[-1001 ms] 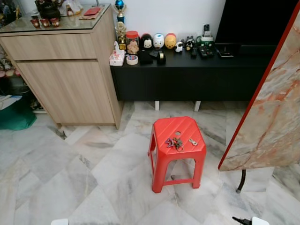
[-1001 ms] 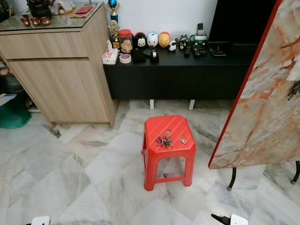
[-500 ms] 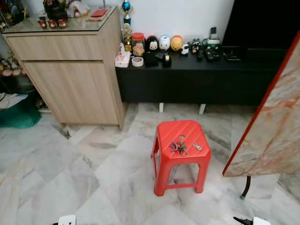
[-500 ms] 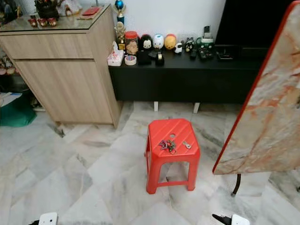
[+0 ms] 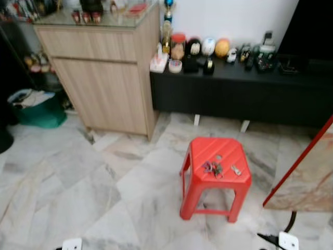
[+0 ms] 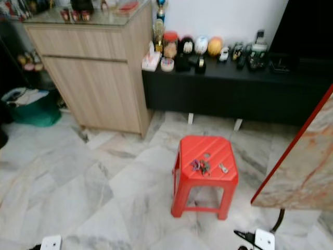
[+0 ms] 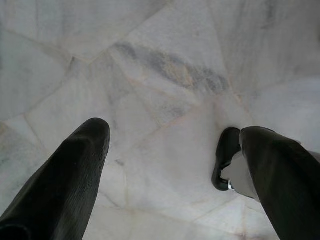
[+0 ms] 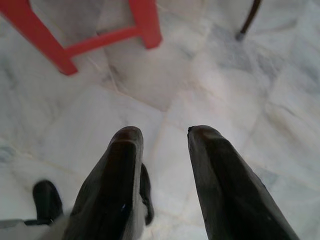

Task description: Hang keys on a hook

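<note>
Keys [image 5: 213, 169]: lying in a bunch on the seat of the red stool [image 5: 205, 154], just beside the seat's small centre hole; a single loose key [image 5: 236, 170] resting close by on the same seat.
Red stool: standing on the marble floor [image 5: 83, 182], in front of the black low cabinet [image 5: 234, 94], apart from it.
Left gripper [image 7: 170, 165]: hanging low over bare marble tile, black fingers [image 7: 75, 170] spread wide with floor showing between them; nothing held.
Right gripper [image 8: 162, 150]: pointing down at the floor near the stool's legs, fingers [image 8: 120, 175] parted with a clear gap, empty.
Black low cabinet: along the white wall, top crowded with round figurines [image 5: 208, 46], a jar and remotes.
Wooden cabinet [image 5: 104, 78]: at the left, touching the black one's end, glass top with small items.
Marble-patterned panel [image 5: 307, 177]: red-edged, tilted, at the right edge.
Green bag [image 5: 36, 107]: on the floor beside the wooden cabinet.
Picture: slightly blurred.
</note>
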Available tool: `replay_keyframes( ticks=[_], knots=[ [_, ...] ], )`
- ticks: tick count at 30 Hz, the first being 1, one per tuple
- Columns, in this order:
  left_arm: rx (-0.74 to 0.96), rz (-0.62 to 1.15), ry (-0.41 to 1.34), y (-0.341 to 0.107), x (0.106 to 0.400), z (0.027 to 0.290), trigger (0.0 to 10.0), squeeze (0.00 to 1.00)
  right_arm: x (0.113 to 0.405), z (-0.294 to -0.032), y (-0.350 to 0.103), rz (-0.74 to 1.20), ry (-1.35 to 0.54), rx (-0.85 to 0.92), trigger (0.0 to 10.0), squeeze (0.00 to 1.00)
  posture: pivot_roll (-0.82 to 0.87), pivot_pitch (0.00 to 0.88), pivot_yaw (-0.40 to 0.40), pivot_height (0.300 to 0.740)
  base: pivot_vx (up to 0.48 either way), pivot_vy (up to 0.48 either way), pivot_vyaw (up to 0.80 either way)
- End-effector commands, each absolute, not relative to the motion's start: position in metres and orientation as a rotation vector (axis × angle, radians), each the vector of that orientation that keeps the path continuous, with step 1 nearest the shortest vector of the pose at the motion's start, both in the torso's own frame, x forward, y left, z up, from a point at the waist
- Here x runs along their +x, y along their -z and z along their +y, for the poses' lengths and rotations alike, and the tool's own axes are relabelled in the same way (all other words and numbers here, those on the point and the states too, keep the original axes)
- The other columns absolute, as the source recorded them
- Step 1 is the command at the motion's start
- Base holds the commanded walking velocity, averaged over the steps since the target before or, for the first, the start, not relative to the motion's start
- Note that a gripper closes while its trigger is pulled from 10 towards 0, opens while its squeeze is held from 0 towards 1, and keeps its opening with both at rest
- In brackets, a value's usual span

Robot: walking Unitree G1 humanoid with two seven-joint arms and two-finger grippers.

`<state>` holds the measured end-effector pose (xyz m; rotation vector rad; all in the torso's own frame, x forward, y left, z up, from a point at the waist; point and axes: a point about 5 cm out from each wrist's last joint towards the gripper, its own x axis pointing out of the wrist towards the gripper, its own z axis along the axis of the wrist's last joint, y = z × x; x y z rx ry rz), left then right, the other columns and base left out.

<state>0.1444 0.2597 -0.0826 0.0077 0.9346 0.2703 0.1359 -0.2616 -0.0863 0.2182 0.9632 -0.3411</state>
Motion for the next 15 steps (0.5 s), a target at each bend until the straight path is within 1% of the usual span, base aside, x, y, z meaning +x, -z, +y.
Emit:
replay_keyframes(
  ticks=[1, 4, 14, 15],
  knots=[
    [0.002, 0.941, -0.266, 0.0834, 0.1428, 0.2592, 10.0, 0.00, 0.1340, -0.2636, 0.0865, 0.965, 0.354, 0.226, 10.0, 0.00, 0.04, 0.000, 0.000, 0.740, 0.000, 0.000, 0.00],
    [0.000, 0.938, -0.263, 0.0834, 0.1441, 0.2577, 10.0, 0.00, 0.1348, -0.2636, 0.0862, 0.963, 0.354, 0.228, 10.0, 0.00, 0.04, 0.000, 0.000, 0.740, 0.000, 0.000, 0.00],
    [-0.004, 0.938, -0.263, 0.0838, 0.1438, 0.2567, 10.0, 0.00, 0.1379, -0.2631, 0.0851, 0.961, 0.328, 0.209, 10.0, 0.00, 0.03, 0.000, 0.001, 0.740, 0.251, 0.000, 0.00],
    [-0.004, 0.938, -0.263, 0.0838, 0.1436, 0.2570, 10.0, 0.00, 0.1384, -0.2631, 0.0849, 0.961, 0.320, 0.201, 10.0, 0.00, 0.03, 0.000, 0.001, 0.740, 0.266, 0.000, 0.59]
  ],
)
